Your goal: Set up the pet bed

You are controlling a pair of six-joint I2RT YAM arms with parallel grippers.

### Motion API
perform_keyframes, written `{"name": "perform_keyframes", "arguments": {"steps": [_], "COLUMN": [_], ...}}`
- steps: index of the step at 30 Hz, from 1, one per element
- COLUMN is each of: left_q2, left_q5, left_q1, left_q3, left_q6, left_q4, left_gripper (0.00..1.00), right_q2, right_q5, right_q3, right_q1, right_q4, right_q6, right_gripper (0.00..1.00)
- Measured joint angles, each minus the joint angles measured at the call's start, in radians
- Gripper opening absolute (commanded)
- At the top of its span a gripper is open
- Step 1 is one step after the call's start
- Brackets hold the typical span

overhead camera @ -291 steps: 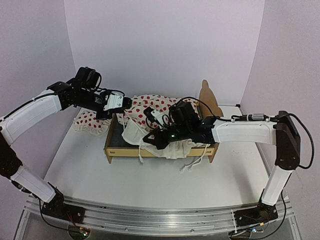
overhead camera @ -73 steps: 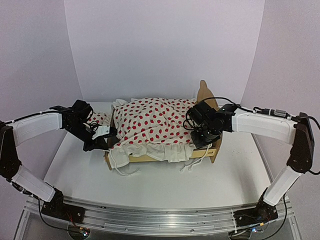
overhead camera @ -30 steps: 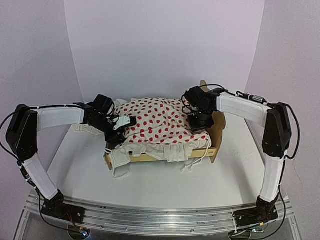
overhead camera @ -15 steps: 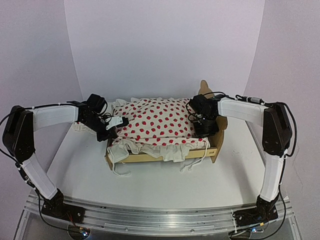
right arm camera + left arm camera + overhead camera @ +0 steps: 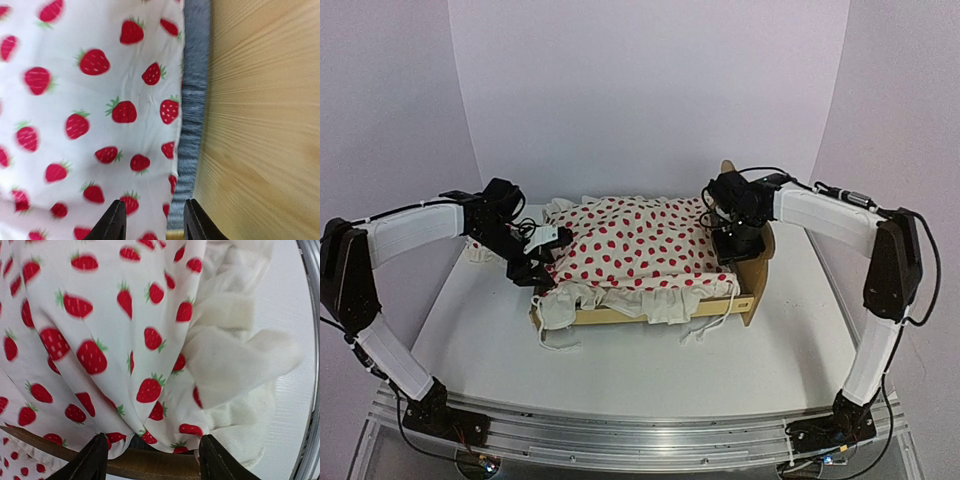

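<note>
Although the blanket (image 5: 635,245) already covers the bed (image 5: 610,316) at the frame's centre, its lower-left corner hangs bunched and needs smoothing, while the left gripper (image 5: 532,272) and right gripper (image 5: 733,255) both gape, holding nothing.

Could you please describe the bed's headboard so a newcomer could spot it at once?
On the white table, a small plywood pet bed sits in the middle. Its headboard stands at the right end, beside the right claw: the only tall upright bare-wood panel, not covered by the strawberry-print blanket.
</note>
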Motion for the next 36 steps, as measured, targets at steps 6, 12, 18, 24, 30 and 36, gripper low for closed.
{"name": "perform_keyframes", "arguments": {"steps": [6, 12, 18, 24, 30, 36], "left_q2": [-0.223, -0.282, -0.171, -0.152, -0.152, -0.171], "left_q5": [0.081, 0.066, -0.023, -0.085, -0.120, -0.125], "left_q1": [-0.071, -0.220, -0.269, -0.271, -0.271, -0.270], "left_q3": [-0.062, -0.207, -0.226, -0.263, -0.270, -0.251], "left_q6": [-0.002, -0.070, -0.171, -0.203, -0.217, -0.219], "left_q4": [0.060, 0.134, 0.257, 0.339, 0.335, 0.263], "left_gripper": [0.74, 0.74, 0.59, 0.24, 0.00, 0.00], "right_q2": [-0.162, -0.202, -0.169, -0.125, -0.082, -0.106], "right_q5": [0.090, 0.037, -0.078, -0.126, -0.129, -0.080], "right_q3": [-0.001, -0.078, -0.150, -0.161, -0.193, -0.203], "right_q1": [0.101, 0.219, 0.233, 0.232, 0.232, 0.229], "right_q4": [-0.058, -0.060, 0.002, 0.077, 0.104, 0.055], "right_q6": [0.037, 0.125, 0.195, 0.236, 0.261, 0.256], "right_gripper": [0.45, 0.46, 0.47, 0.40, 0.00, 0.00]}}
